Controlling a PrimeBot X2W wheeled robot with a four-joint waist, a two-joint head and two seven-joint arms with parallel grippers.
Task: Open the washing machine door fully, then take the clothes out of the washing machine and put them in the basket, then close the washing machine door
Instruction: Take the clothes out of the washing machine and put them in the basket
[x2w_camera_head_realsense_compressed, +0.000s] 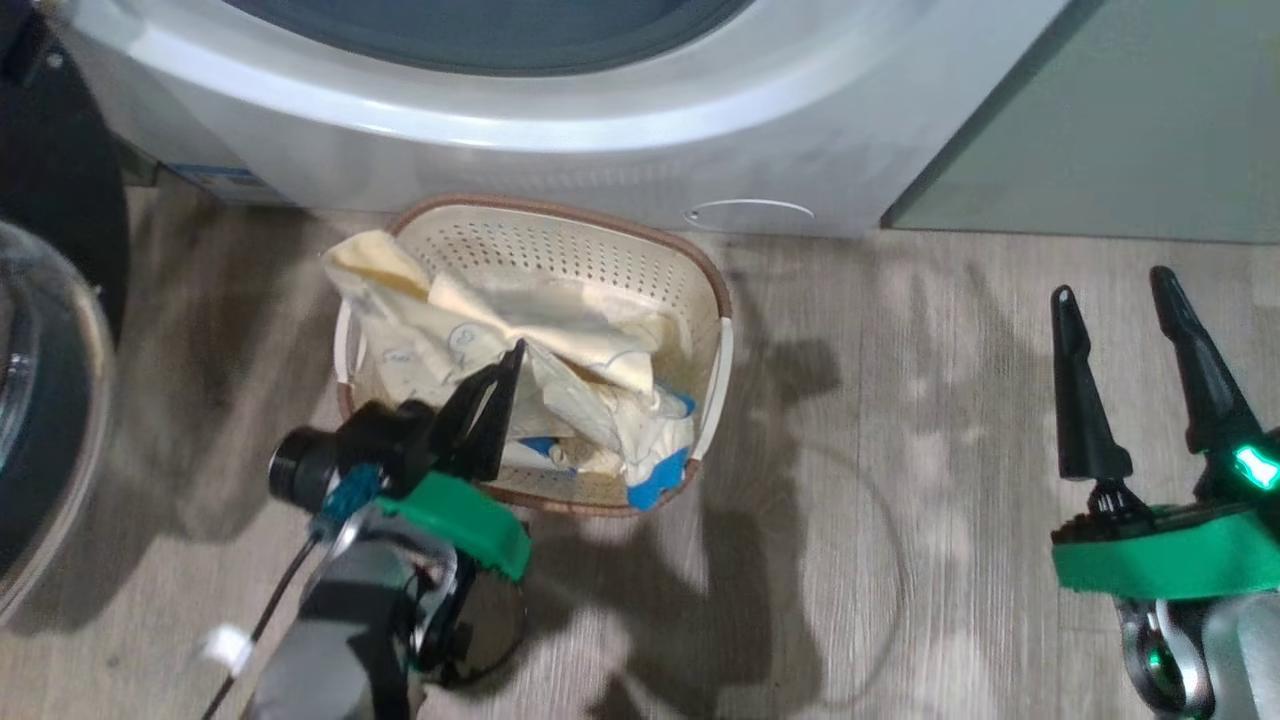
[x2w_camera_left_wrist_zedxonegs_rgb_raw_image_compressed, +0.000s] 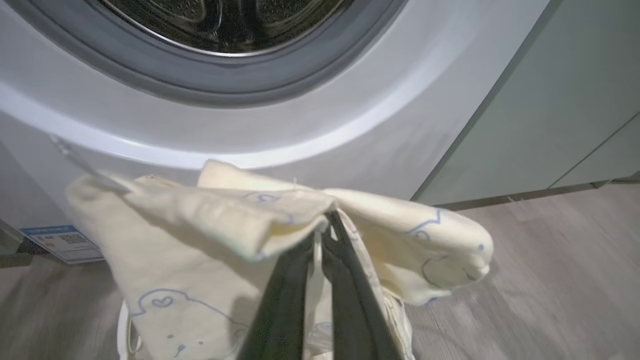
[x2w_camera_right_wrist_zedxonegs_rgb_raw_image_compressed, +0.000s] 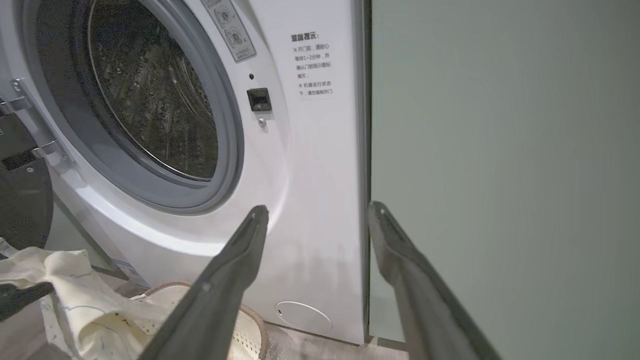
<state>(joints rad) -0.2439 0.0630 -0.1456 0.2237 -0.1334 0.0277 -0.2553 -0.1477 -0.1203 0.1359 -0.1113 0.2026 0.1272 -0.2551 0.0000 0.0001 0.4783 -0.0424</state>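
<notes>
Head view: the basket (x2w_camera_head_realsense_compressed: 560, 255) stood on the wooden floor (x2w_camera_head_realsense_compressed: 950, 450), just in front of the washing machine (x2w_camera_head_realsense_compressed: 500, 150). The clothes (x2w_camera_head_realsense_compressed: 560, 330) hung from the left gripper above it, with one pale-yellow corner reaching out past its left rim and a blue piece at its near edge. The left gripper (x2w_camera_head_realsense_compressed: 515, 350) hung over the near left part of the basket, its fingers pressed together with the tips in the cloth. The right gripper (x2w_camera_head_realsense_compressed: 1110, 285) hovered well apart at the right over bare floor, its fingers spread wide and holding nothing. The washing machine door (x2w_camera_head_realsense_compressed: 50, 400) stood swung out at the far left

Left wrist view: the two dark fingers (x2w_camera_left_wrist_zedxonegs_rgb_raw_image_compressed: 350, 280) met at their tips and pinched a fold of the clothes (x2w_camera_left_wrist_zedxonegs_rgb_raw_image_compressed: 215, 220). The cloth draped to both sides of them and hung down below. Behind it rose the white front of the washing machine (x2w_camera_left_wrist_zedxonegs_rgb_raw_image_compressed: 350, 125), with its grey ring, its steel drum (x2w_camera_left_wrist_zedxonegs_rgb_raw_image_compressed: 225, 20) and a blue sticker (x2w_camera_left_wrist_zedxonegs_rgb_raw_image_compressed: 62, 242) low on the left

Right wrist view: the right gripper's (x2w_camera_right_wrist_zedxonegs_rgb_raw_image_compressed: 317, 212) fingers stood far apart with nothing between them, pointing at the washing machine's (x2w_camera_right_wrist_zedxonegs_rgb_raw_image_compressed: 310, 175) right edge beside the pale green cabinet (x2w_camera_right_wrist_zedxonegs_rgb_raw_image_compressed: 500, 150). The clothes (x2w_camera_right_wrist_zedxonegs_rgb_raw_image_compressed: 75, 295) and the basket (x2w_camera_right_wrist_zedxonegs_rgb_raw_image_compressed: 250, 320) were low to their left, clear of them
</notes>
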